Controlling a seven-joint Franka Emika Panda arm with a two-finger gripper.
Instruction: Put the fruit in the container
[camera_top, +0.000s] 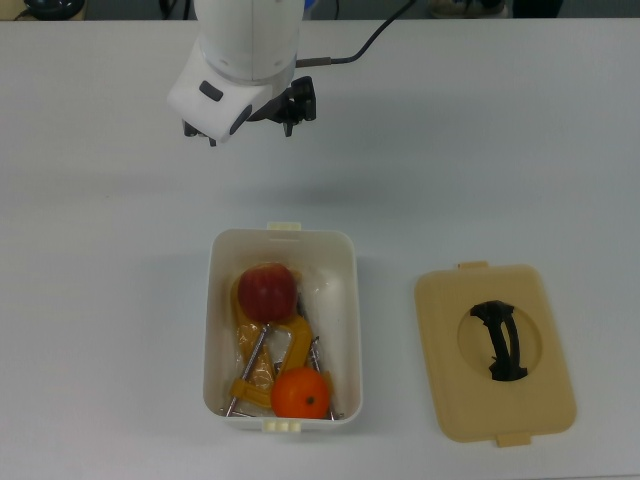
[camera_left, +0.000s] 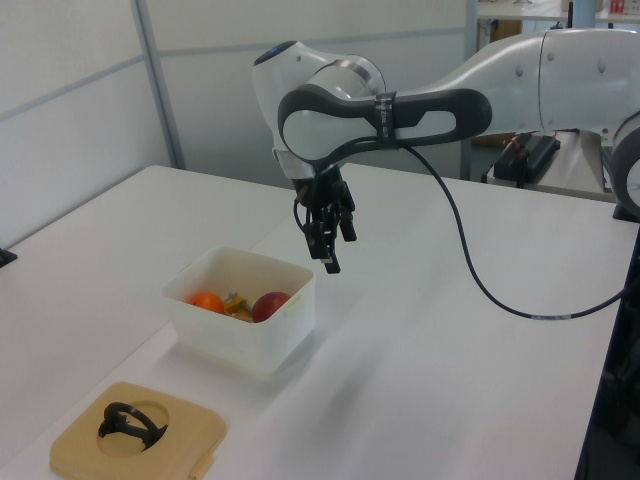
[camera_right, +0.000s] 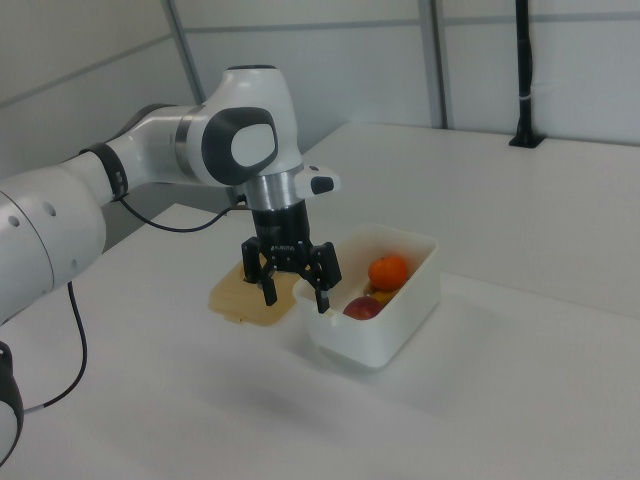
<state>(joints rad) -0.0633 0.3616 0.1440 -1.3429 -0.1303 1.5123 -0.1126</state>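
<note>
The counter (camera_top: 520, 140) is plain white and matte; behind it in the left view run pale wall panels split by a grey upright post, with a desk and clutter far back at the left view's right; the right view shows the same pale panels and a black pole standing at the counter's far edge.

The tub (camera_top: 345, 300) sits on the counter with its long axis running up and down the top view, a cream latch tab at each short end; inside it the apple (camera_top: 267, 291) lies toward the end nearer the arm, the orange (camera_top: 301, 392) at the opposite end, both resting on yellow clamps (camera_top: 262, 372).

The lid (camera_top: 495, 350) lies flat on the counter just beside the tub, on the top view's right, black handle up, its long axis parallel to the tub's.

The tool (camera_right: 295, 288) hangs above the counter, beyond the tub's arm-side end and clear of it, fingers spread and holding nothing.

No writing or brand mark can be read anywhere.
</note>
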